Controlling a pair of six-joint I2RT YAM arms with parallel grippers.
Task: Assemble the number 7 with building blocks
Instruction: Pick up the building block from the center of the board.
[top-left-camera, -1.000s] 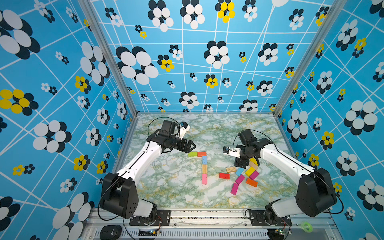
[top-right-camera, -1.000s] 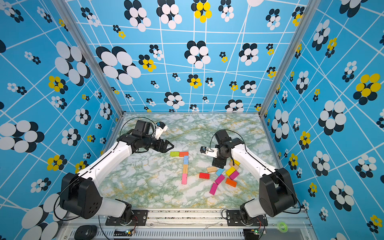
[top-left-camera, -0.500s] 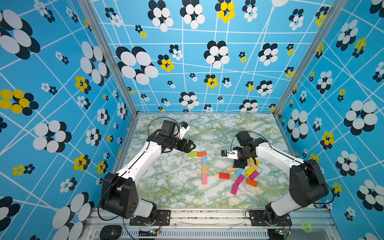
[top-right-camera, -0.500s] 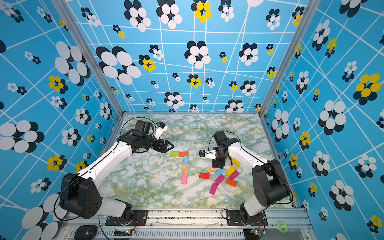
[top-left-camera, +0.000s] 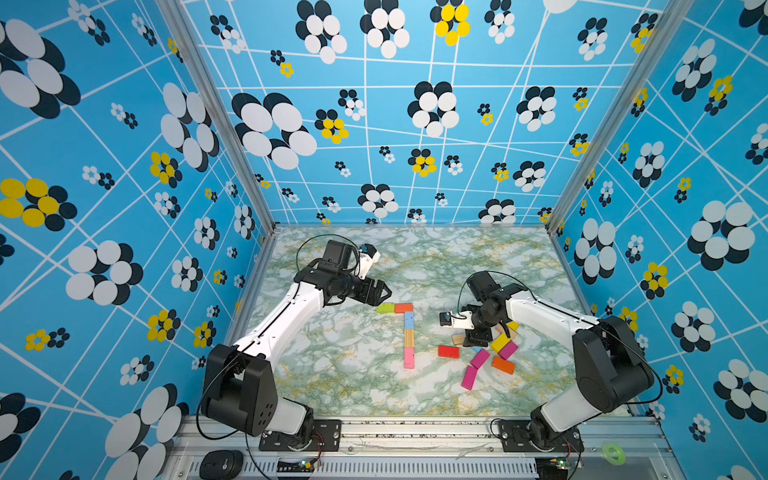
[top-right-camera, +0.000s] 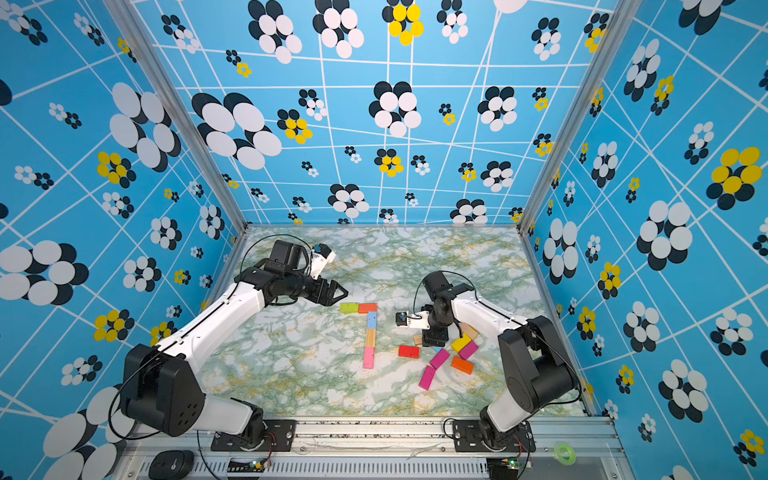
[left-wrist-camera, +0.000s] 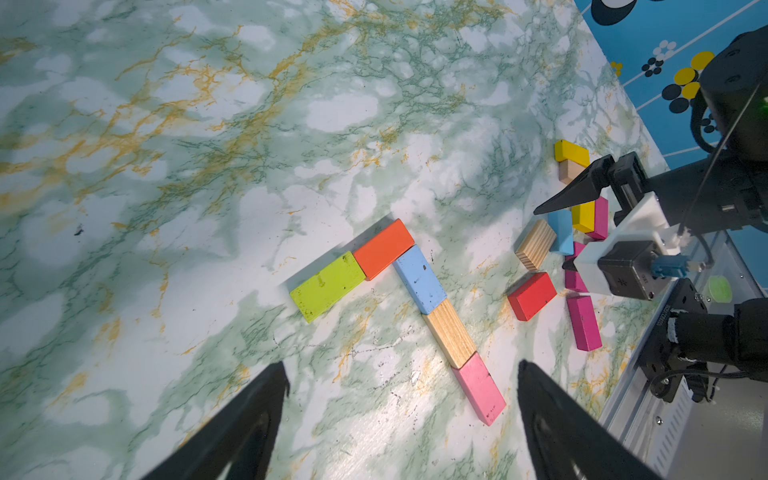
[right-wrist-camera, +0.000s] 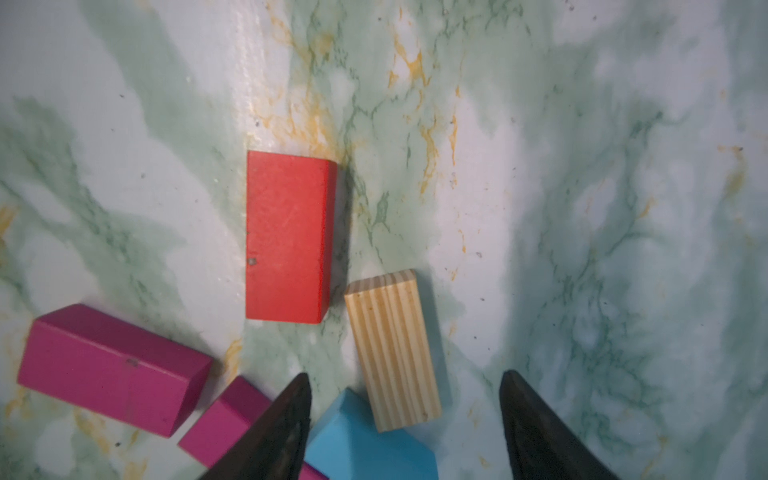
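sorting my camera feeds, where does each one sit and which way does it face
Top views: high in front, looking down over the table; left arm and right arm show whole.
Left wrist: on that arm, looking down past the left gripper at the number 7.
Right wrist: low over loose blocks, right gripper astride a wood block.
Shared: both wrist views show the red block.

Left arm (top-left-camera: 286, 320) hovers, jaws wide; right arm (top-left-camera: 544, 318) angled down, jaws parted.

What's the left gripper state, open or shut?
Open: left gripper jaws stand wide apart in the left wrist view, holding nothing.
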